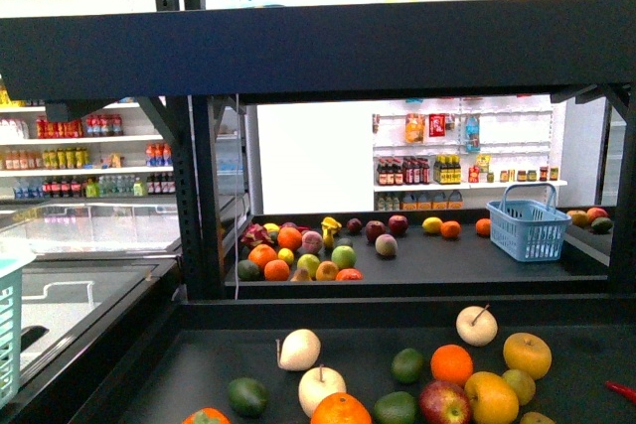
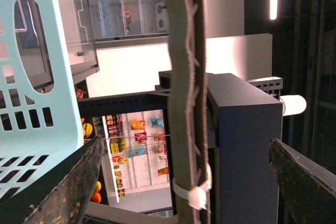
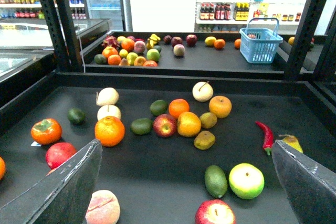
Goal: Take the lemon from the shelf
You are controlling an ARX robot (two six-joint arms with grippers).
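Right gripper (image 3: 184, 182) hovers wide open above shelf (image 3: 157, 182) fruit.

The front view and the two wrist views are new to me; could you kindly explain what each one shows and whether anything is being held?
This is a robot with two arms, each ending in a two-finger gripper. The front view comes from a camera on its body. Neither arm shows there, only the black shelf with loose fruit on its near tier, such as an orange and a cream apple. On the far tier stands a blue basket, and the yellow oval fruit there is probably the lemon, though it is small.

The other two pictures come from cameras on the wrists. The left gripper is open, with a pale basket beside it. The right gripper is open above the near tier. Nothing is held.
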